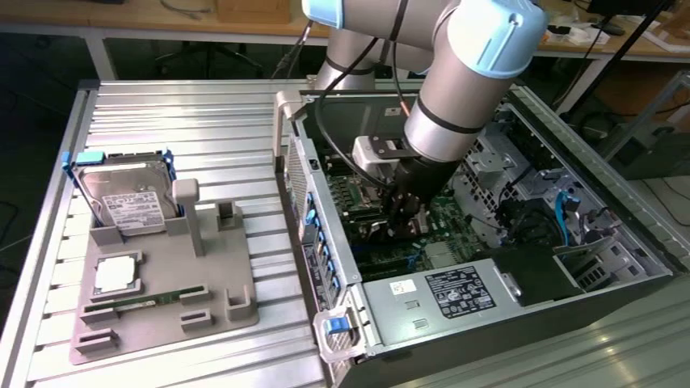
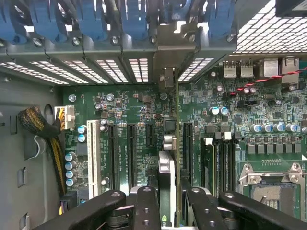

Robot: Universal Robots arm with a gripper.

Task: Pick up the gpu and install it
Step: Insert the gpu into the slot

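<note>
Now tool (image 2: 165,203) clamped on gpu (image 2: 169,143), card edge-on between fingers, over motherboard (image 2: 124,100).

The open computer case (image 1: 485,267) lies on the table (image 1: 194,121) toward the exterior view's right, with a parts tray (image 1: 161,283) on the table to its left — a hard drive (image 1: 128,198) stands in the tray's far end. Inside the case, the claw (image 1: 408,217) reaches down over the motherboard (image 2: 144,115) — the gpu (image 2: 169,143) stands on edge between its fingers (image 2: 201,206), among the expansion slots (image 2: 130,148).
</note>
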